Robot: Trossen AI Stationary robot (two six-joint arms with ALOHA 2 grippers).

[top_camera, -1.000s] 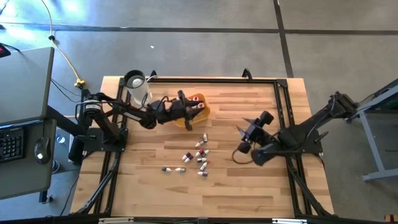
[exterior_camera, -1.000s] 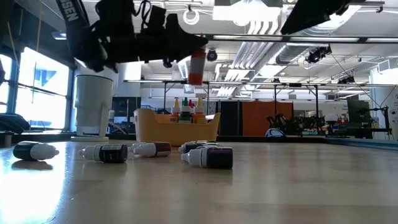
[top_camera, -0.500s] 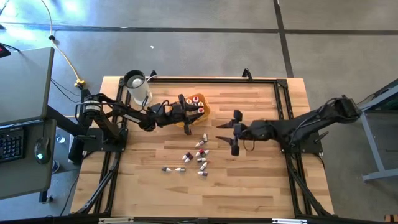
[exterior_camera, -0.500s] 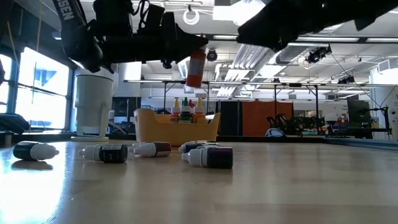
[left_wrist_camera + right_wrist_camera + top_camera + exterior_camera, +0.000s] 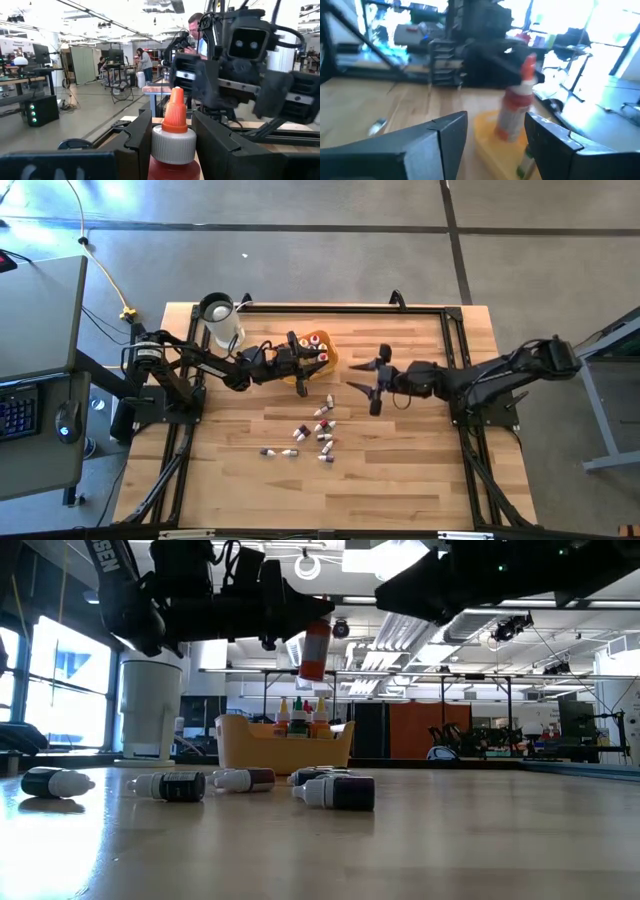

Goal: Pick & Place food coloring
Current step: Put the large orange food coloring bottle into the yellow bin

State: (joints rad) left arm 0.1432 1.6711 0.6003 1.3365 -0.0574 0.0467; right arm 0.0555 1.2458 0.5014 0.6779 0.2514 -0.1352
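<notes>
My left gripper (image 5: 312,363) is shut on a red food coloring bottle (image 5: 316,648) and holds it above the yellow-orange tray (image 5: 285,748). A few bottles (image 5: 300,716) stand upright in that tray. Several more bottles (image 5: 315,435) lie on their sides on the table, nearer than the tray. My right gripper (image 5: 368,385) stands open just right of the tray and points level toward it. In its wrist view the held bottle (image 5: 514,107) shows beyond its spread fingers (image 5: 445,131). My left gripper pinches the bottle's upper end, at the pale cap (image 5: 173,144), between its two fingers (image 5: 137,142). The fingers reach in about level from the table's left. The bottle stands upright, its orange tip (image 5: 175,111) up, and is lifted clear above the tray.
A white jug (image 5: 220,322) stands at the far left, behind my left arm. Black frame rails (image 5: 455,360) run along the table's edges. Bare wood lies at the near right. People and workbenches show in the room beyond the table.
My right gripper has swung from the near right toward the tray, stretching out and turning until it points level at the tray; its fingers have stayed open. My left gripper and the bottle have kept their place above the tray.
</notes>
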